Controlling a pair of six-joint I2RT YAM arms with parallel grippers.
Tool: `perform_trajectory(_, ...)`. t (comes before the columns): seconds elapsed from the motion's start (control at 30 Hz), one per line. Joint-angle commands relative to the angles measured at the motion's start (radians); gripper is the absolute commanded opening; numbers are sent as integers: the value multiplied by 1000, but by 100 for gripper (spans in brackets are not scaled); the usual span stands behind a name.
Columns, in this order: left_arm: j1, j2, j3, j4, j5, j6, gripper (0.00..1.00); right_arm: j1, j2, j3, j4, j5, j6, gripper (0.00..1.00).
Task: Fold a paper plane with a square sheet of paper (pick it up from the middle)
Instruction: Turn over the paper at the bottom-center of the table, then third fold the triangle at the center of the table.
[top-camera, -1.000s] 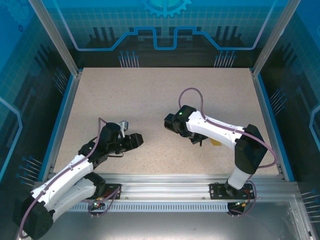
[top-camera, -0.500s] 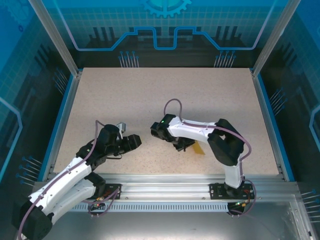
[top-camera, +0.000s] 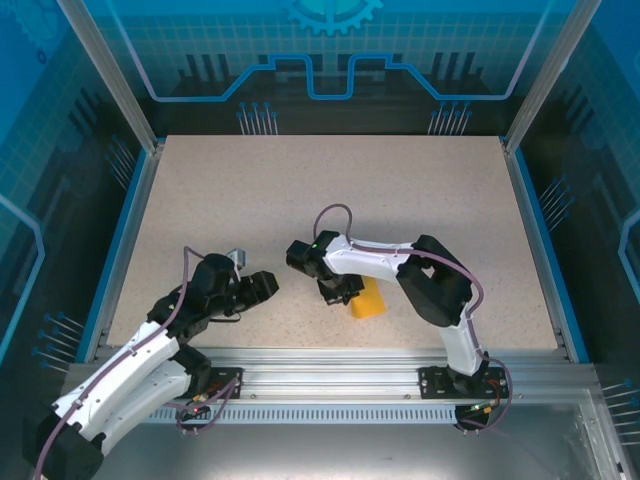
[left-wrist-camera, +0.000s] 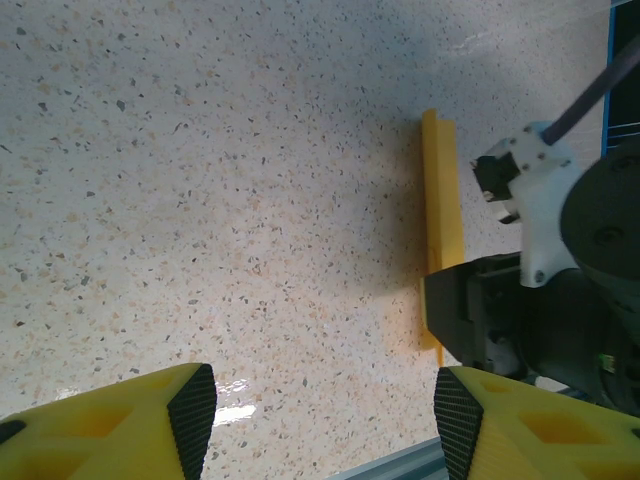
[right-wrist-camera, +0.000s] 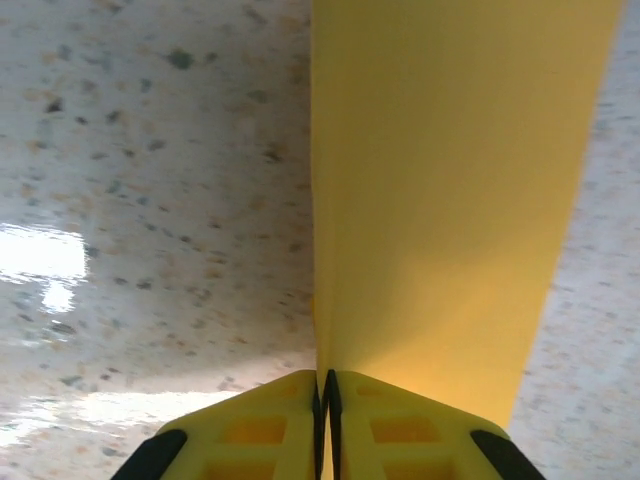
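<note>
The right gripper (right-wrist-camera: 325, 408) has its two jaws pressed together, and a yellow paper (right-wrist-camera: 450, 180) is pinched between them by its edge. In the view from that wrist, the paper comes out of the thin line where the jaws meet. It runs forward from the tips and spreads mostly to the right side of them. One straight edge goes directly ahead from the jaws. The paper is low over the speckled table (top-camera: 300, 200), but I cannot tell if it touches the surface everywhere.

The left gripper (left-wrist-camera: 320, 420) has its jaws well apart, with nothing between them. Its yellow fingertips (left-wrist-camera: 190, 400) are over bare table. Ahead of these jaws and toward their right side, the paper appears as a narrow strip, and the dark body of the right gripper is at the near end of that strip.

From above, the two grippers are side by side near the front of the table without touching. The paper is at the tips of the right one, on the side away from the left jaws.
</note>
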Motion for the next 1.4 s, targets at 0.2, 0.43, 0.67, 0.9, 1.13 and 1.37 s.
perform_trajectory(0.2, 10, -14, -13, -15, 9, -5, 64, -30, -92, -83, 217, -236, -43, 32)
perform_trajectory(0.43, 10, 35, -6, 56, 72, -4, 66, -64, -303, -206, 353, -342, -76, 50)
perform_trajectory(0.67, 8, 90, 0, 112, 129, -15, 66, -108, -501, -342, 456, -383, -82, 62)
perform_trajectory(0.9, -46, 121, 10, 173, 126, -44, 66, -206, -676, -454, 467, -395, -101, 65)
perform_trajectory(1.13, -199, 364, 113, 279, 89, -34, 61, -405, -854, -652, 522, -496, -131, 70)
perform_trajectory(1.37, -311, 668, 276, 372, 52, -57, 32, -610, -853, -796, 562, -692, -216, 64)
